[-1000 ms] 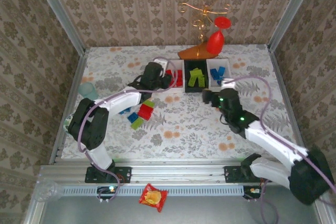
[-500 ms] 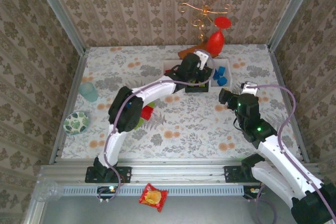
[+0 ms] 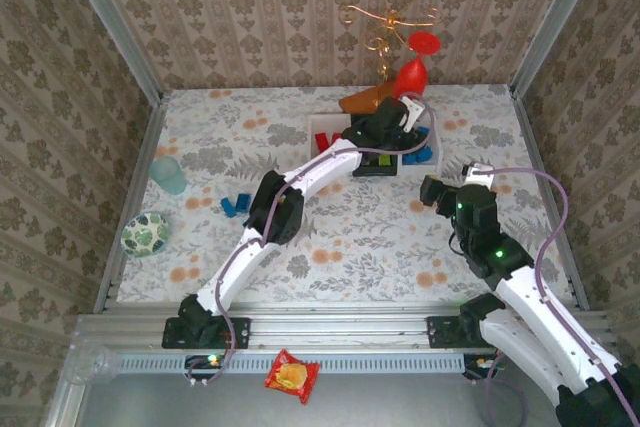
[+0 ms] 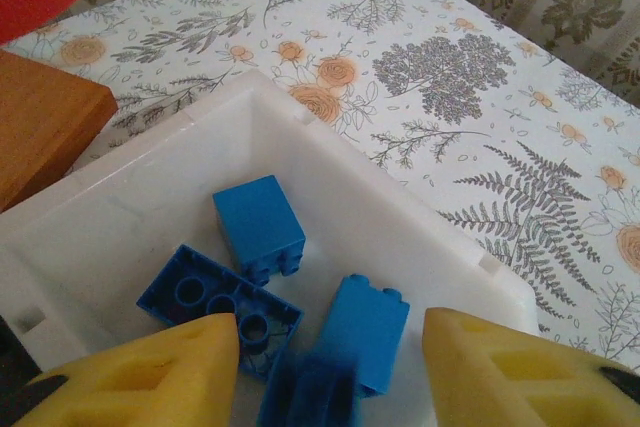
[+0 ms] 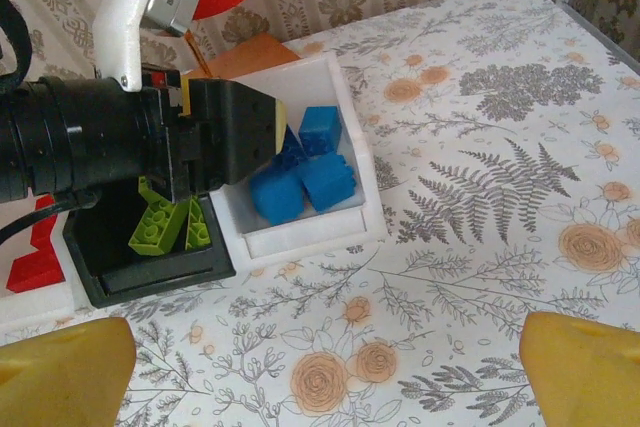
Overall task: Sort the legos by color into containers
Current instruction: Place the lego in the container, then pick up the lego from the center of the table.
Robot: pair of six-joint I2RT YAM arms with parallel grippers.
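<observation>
My left gripper (image 3: 403, 133) hangs open over the right white container (image 3: 430, 154), its rim (image 4: 385, 192) in the left wrist view. Several blue legos (image 4: 258, 222) lie inside. A blurred blue lego (image 4: 305, 392) sits between the yellow fingers (image 4: 140, 372), touching neither. The black container (image 5: 150, 277) holds lime green legos (image 5: 160, 227). The left white container (image 5: 30, 302) holds red legos (image 5: 35, 265). My right gripper (image 5: 325, 347) is open over bare cloth in front of the containers, near the right white one (image 5: 300, 237). Two loose blue legos lie on the table at left.
A wooden base (image 3: 372, 99) with a gold ornament and a red vase (image 3: 412, 75) stands just behind the containers. A teal cup (image 3: 170, 175) and a patterned bowl (image 3: 146, 233) sit at the left edge. A red snack packet (image 3: 292, 375) lies off the table's near rail.
My left arm swung right from the left white container to over the right white one, where a blue lego is loose between its fingers. My right arm pulled back toward the near right.
</observation>
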